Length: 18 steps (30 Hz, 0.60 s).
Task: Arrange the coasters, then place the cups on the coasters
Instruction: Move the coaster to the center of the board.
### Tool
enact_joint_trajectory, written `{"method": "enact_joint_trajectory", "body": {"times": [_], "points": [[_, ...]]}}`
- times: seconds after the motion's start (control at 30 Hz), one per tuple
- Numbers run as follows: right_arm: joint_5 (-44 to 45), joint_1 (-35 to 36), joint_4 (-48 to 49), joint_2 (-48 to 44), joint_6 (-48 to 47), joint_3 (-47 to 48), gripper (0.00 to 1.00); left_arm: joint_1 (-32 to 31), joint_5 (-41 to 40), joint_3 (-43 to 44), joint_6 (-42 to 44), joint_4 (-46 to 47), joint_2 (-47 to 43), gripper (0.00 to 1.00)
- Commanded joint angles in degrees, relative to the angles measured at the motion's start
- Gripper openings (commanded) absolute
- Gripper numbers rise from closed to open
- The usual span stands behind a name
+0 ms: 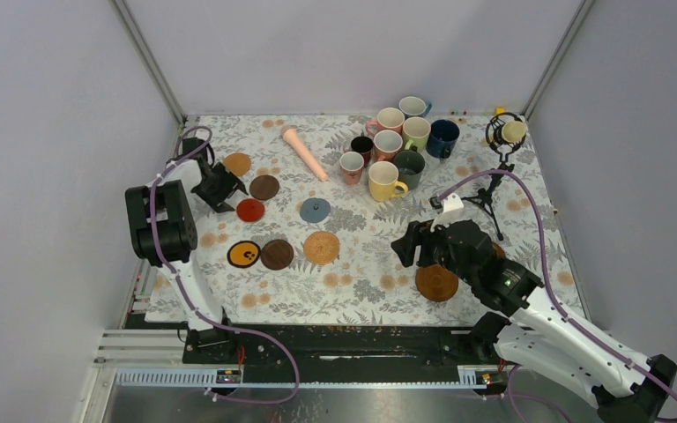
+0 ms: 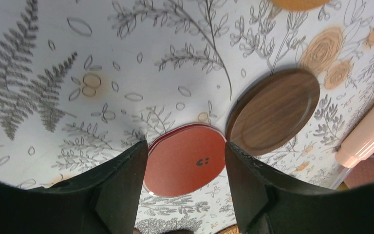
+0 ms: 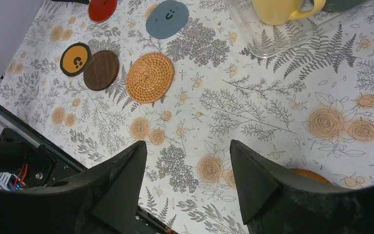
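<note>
Several coasters lie on the left half of the floral cloth: orange wood [image 1: 237, 163], dark brown [image 1: 264, 187], red [image 1: 250, 210], grey-blue [image 1: 315, 210], yellow with black rim [image 1: 244, 254], another dark brown [image 1: 277, 254] and tan woven [image 1: 322, 248]. Another orange wood coaster [image 1: 437, 283] lies by my right arm. The cups [image 1: 397, 145] stand bunched at the back, the yellow cup [image 1: 384, 180] nearest. My left gripper [image 1: 232, 197] is open, low over the cloth; the red coaster [image 2: 185, 163] lies flat past its fingertips. My right gripper [image 1: 412, 251] hangs open and empty above bare cloth.
A long pink tapered stick [image 1: 305, 152] lies at the back, left of the cups. A black tripod microphone [image 1: 502, 141] stands at the back right. Grey walls close in three sides. The black rail [image 1: 335, 339] runs along the near edge.
</note>
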Motion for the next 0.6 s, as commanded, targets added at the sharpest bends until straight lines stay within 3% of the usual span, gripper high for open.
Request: {"method": "enact_joint_trajectory", "body": {"times": [0.0,0.13,0.57], "points": [[1.3,0.3,0.7,-1.1,-0.1,0.3,0.71,-1.2,1.6,-6.6,-1.3,2.1,-4.4,0.61],[0.9,0.3,0.9,-1.2,0.1,0.2,0.71,-1.4,3.6,-8.2,-2.6,5.6,-6.2,0.61],[2.4,0.3,0.0,-2.3,-0.6,0.0,0.71,-1.4,-0.5,0.8,-5.1,4.4,0.6,0.62]]}}
